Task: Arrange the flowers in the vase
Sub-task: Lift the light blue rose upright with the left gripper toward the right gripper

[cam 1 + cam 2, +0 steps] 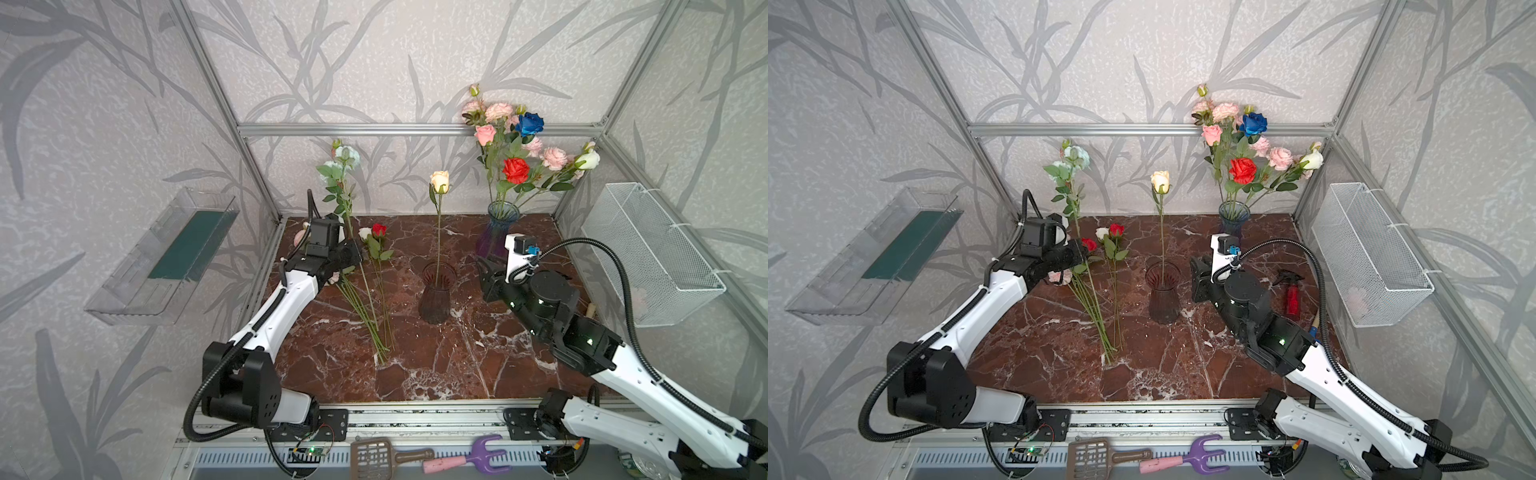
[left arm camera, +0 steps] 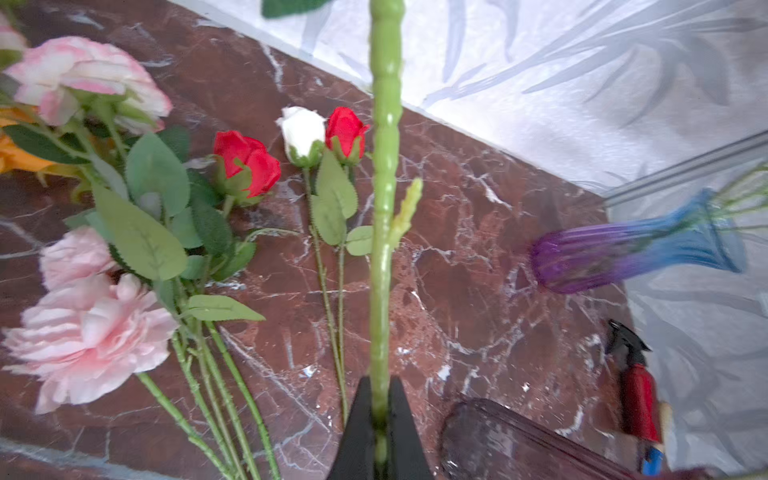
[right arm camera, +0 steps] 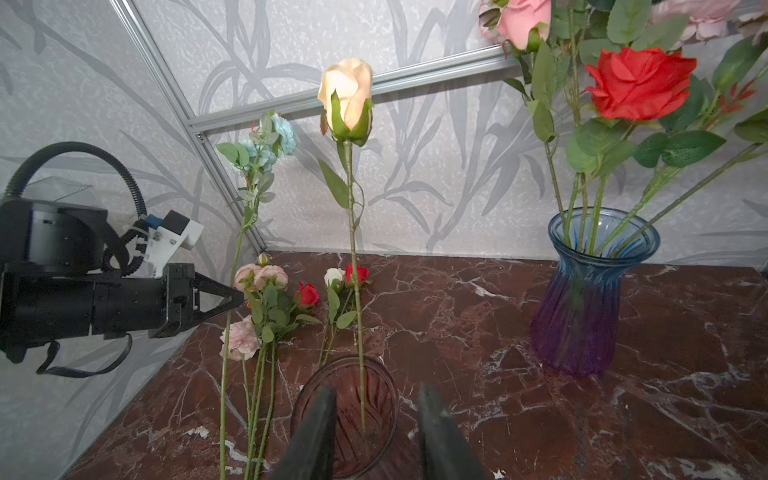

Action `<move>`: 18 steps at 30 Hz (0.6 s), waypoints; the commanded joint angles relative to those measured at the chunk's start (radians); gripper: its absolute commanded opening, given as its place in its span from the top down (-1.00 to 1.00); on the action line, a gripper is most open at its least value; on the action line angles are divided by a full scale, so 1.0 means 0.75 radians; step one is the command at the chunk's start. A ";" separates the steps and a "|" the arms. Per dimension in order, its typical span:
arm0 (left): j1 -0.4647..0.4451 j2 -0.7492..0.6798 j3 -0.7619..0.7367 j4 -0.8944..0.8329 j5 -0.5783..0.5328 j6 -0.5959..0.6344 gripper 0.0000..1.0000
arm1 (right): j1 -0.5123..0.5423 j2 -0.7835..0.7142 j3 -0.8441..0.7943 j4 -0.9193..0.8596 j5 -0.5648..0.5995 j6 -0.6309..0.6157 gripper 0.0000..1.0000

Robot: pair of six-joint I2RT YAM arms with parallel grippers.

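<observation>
Pinching the pale-blue peony [image 1: 347, 156] low on its stem, my left gripper [image 2: 380, 384] is clamped narrow on it. The stem stands upright, bloom up. Beneath it and to both sides, loose flowers [image 2: 141, 237] lie flat on the marble table [image 1: 415, 374], stems toward the front edge and blooms toward the back wall: two red roses [image 2: 247, 166], one white bud [image 2: 302, 131], and pink peonies [image 2: 89, 332] I cannot count surely. One peach rose [image 1: 439, 181] stands upright in the dark vase [image 1: 435, 299] mid-table. My right gripper [image 3: 378, 390] hovers near that vase, jaws partly apart, empty. A second, blue-purple vase [image 1: 496, 237] holds a bouquet [image 1: 516, 170] at rear right.
</observation>
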 commanded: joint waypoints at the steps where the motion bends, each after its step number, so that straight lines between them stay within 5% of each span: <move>1: -0.006 -0.182 -0.098 0.338 0.097 0.017 1.00 | 0.006 0.021 0.063 -0.008 -0.048 -0.001 0.28; 7: -0.091 -0.390 -0.233 0.593 0.209 0.105 1.00 | 0.006 0.103 0.173 -0.022 -0.166 -0.042 0.17; 18: -0.498 -0.563 -0.215 0.441 0.190 0.443 1.00 | 0.043 0.341 0.523 -0.016 -0.537 -0.046 -0.10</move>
